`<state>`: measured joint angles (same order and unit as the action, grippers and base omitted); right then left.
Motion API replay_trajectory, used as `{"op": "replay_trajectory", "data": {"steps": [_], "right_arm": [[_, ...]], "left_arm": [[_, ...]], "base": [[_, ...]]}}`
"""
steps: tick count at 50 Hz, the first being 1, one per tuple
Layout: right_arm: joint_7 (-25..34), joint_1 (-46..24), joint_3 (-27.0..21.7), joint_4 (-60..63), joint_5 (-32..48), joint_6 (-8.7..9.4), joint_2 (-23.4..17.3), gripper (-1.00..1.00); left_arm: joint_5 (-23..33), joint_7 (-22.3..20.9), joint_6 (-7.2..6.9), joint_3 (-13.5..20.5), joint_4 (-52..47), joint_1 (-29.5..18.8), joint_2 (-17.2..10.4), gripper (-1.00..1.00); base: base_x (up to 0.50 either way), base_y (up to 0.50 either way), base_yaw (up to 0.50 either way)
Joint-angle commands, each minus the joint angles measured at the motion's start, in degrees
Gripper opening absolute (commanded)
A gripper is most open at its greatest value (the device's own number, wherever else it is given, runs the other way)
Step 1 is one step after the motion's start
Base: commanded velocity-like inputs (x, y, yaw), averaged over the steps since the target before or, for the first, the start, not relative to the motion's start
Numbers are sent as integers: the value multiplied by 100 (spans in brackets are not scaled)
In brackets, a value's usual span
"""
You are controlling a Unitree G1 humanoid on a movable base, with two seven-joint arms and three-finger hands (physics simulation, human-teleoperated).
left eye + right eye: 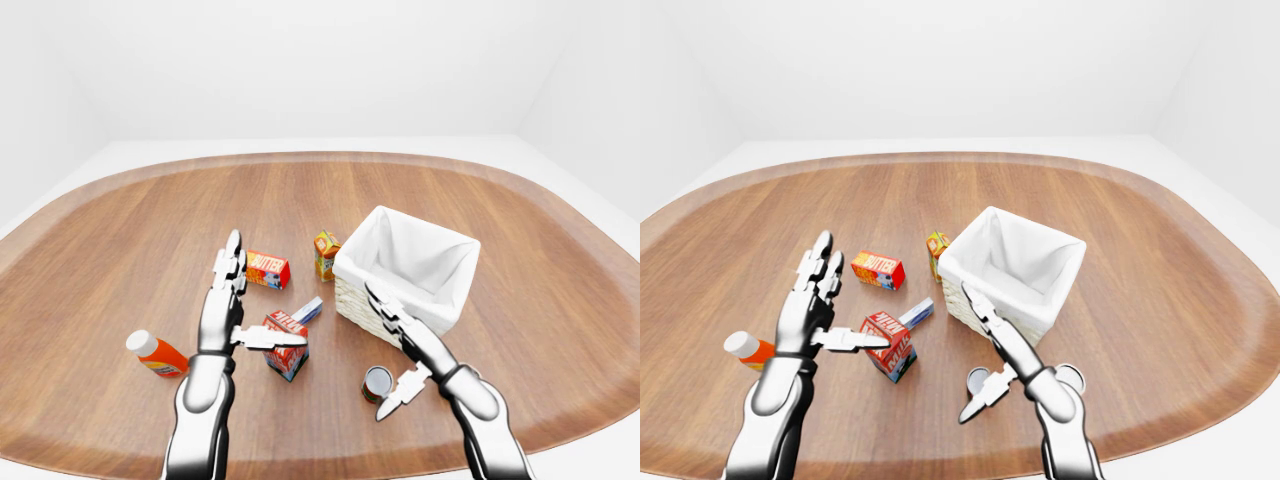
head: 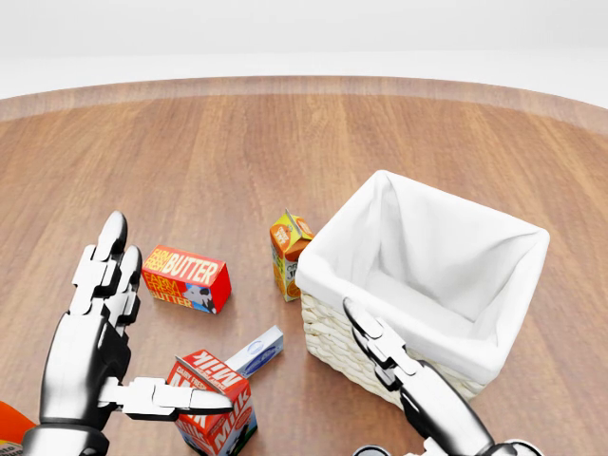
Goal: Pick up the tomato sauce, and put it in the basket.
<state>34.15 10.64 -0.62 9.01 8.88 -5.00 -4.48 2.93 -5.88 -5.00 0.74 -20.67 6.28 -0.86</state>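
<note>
One wooden table (image 1: 120, 230) bears the lined basket (image 1: 452, 297). Both hands hover with fingers spread: right hand (image 1: 412, 352) just below the basket, left hand (image 1: 226, 305) well left. The tomato sauce can (image 1: 377, 383) lies below the basket.

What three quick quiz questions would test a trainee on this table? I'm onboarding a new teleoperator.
1. True or false: the basket already holds the can.
2. Which hand is nearer the can: A left hand, B right hand?
3. Fill in: the red carton at the left of the head view reads ____.

Key: 1 false, the can lies on the table below the basket in the left-eye view; 2 B; 3 butter.
</note>
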Motion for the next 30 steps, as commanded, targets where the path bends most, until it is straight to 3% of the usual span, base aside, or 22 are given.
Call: {"op": "replay_trajectory", "data": {"steps": [1,30], "right_arm": [[47,6,27,-273,123,0,-16,100],[62,-304,-86,-1290,275,0,-107,100]], "left_arm": [[4,2,0,5,40,-9,-2,100],[16,-4,0,-2,50,2,-1,100]], "base": [[0,0,0],[0,0,0]]}}
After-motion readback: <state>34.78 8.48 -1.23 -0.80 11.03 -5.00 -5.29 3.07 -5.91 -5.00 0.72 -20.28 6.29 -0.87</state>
